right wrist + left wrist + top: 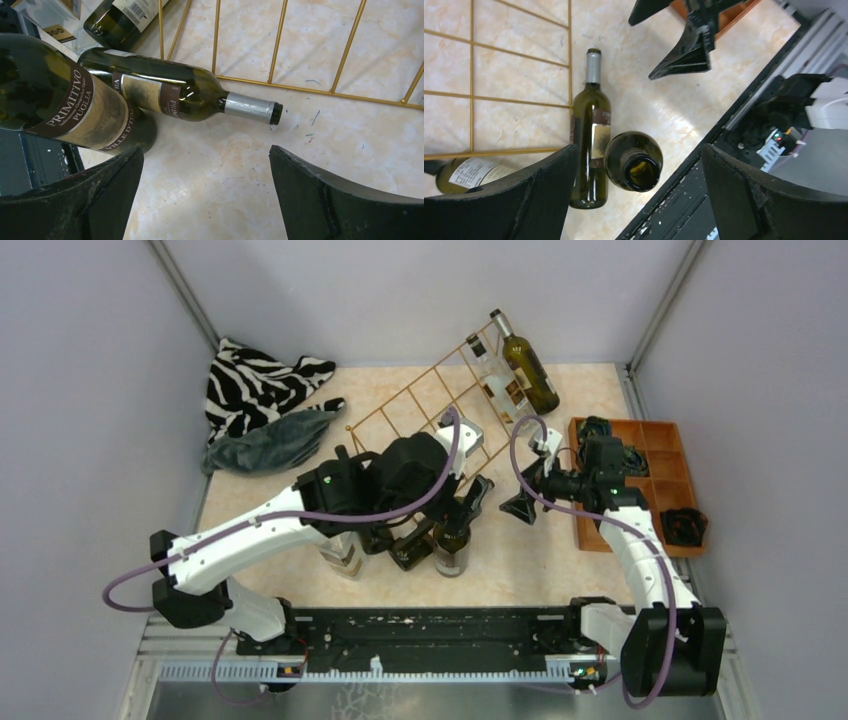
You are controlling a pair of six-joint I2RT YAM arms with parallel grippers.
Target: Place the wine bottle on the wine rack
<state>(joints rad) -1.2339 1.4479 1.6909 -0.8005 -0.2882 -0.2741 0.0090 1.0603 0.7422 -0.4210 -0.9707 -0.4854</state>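
Note:
The gold wire wine rack (420, 405) lies at the back middle, with a clear bottle (497, 375) and a dark green one (530, 370) at its far right end. In front of it a dark green wine bottle (634, 161) stands upright and uncapped. A second bottle (591, 150) with a silver-capped neck lies beside it, against the rack's edge. My left gripper (639, 146) hangs open over the upright bottle's mouth without touching it. My right gripper (206, 149) is open above bare table, just short of the lying bottle (175, 92) and to the right of the upright one (65, 105).
An orange compartment tray (625, 423) with black items sits at the right. A zebra-print cloth (255, 380) and a grey cloth (270, 440) lie at the back left. Another bottle with a white label (469, 175) lies under the left arm. The black base rail (430, 635) runs along the near edge.

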